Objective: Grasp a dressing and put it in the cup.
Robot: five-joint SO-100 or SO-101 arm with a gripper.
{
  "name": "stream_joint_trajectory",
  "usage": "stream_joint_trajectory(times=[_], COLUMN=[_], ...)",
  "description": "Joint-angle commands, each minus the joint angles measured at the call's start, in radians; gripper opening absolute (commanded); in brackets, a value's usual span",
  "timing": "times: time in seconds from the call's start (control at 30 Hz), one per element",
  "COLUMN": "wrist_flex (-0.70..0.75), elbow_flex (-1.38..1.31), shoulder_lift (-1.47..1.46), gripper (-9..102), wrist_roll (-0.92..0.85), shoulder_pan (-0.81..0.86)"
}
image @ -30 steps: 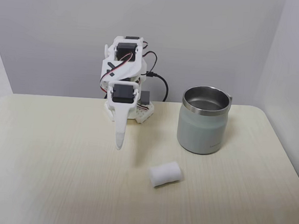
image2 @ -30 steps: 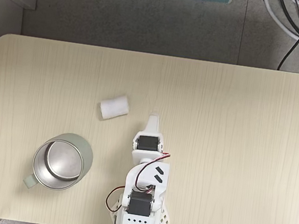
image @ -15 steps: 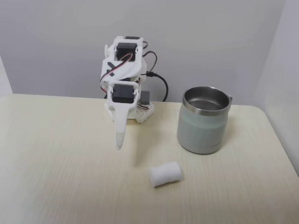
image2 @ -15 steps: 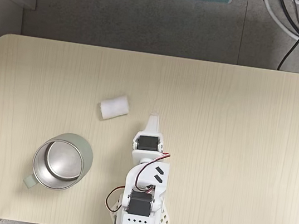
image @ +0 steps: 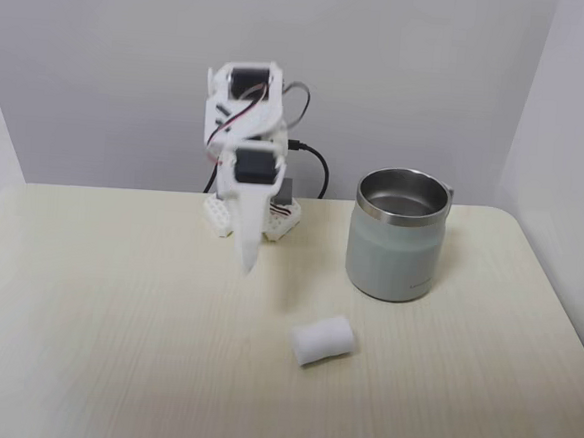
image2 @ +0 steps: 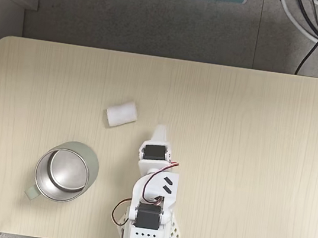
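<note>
- Dressing aside for a moment, the biggest thing was the pale wooden table [image: 83, 345] [image2: 252, 139] with rounded corners, standing on a grey floor against a plain grey wall.
- A white plastic robot arm [image: 246, 126] [image2: 151, 202] with black servo blocks and red and black wires stood at the back edge of the table in the fixed view from the front, and at the bottom edge in the fixed view from above.
- A squat pale grey-green mug [image: 396, 248] [image2: 66, 172] with a shiny steel rim and inside stood upright on the table, empty as far as the view from above showed; its handle pointed to the lower left there.
- The arm's white two-finger gripper [image: 248, 266] [image2: 160, 130] hung in the air above the table, pointing down and forward; its fingers looked pressed together into one narrow blade, and it held nothing.
- The small white soft cylindrical roll of gauze [image: 322, 340] [image2: 121, 113] lay on its side on the bare table, apart from the gripper's tip, to its lower right from the front and to its upper left from above; it lay near the mug and outside it.
</note>
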Motion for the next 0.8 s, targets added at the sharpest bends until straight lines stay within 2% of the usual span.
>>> stream_joint_trajectory(times=[0.0,0.27,0.47,0.77], wrist_flex=[0.067,0.350,0.342,0.198], elbow_flex=[0.229,0.672,0.742,0.736], shoulder_lift=[0.227,0.667,0.916,1.221], gripper=[0,14,18,22], wrist_roll=[-0.028,-0.054,-0.012,0.043], shoulder_pan=[-0.021,-0.138,-0.219,-0.304])
